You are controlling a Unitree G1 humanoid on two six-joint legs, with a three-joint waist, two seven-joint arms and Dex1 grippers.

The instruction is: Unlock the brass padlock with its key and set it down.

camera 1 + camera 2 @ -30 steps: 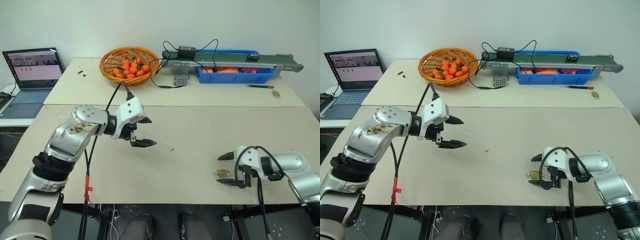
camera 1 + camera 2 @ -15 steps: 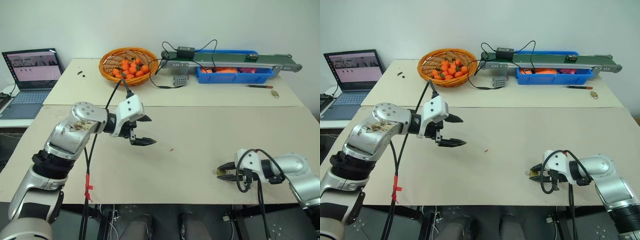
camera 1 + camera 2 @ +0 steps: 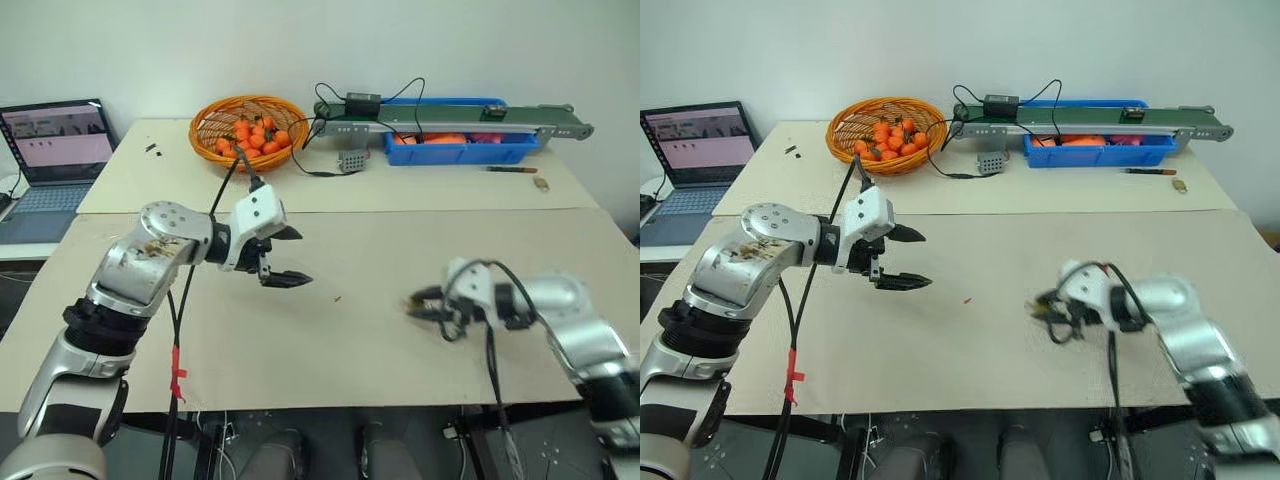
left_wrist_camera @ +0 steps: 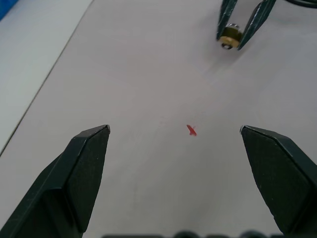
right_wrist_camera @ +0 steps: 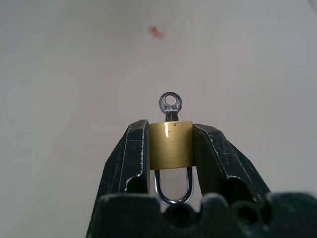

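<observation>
The brass padlock is a small golden block pinched by its sides between my right gripper's fingers. Its silver shackle points back toward the wrist. The key sits in the lock's far face, its round head sticking out past the fingertips. In the head views my right gripper hovers just above the table, right of centre, blurred. My left gripper hangs open and empty left of centre, facing the right one. In the left wrist view the padlock shows between the right gripper's fingers.
A tiny red speck lies on the table between the two grippers. At the back stand a basket of oranges, a laptop, a conveyor over a blue bin, a pen and a small brownish object.
My right gripper closed on the padlock on the table, then lifted it and carried it left toward the centre. The left gripper stayed in place, open.
</observation>
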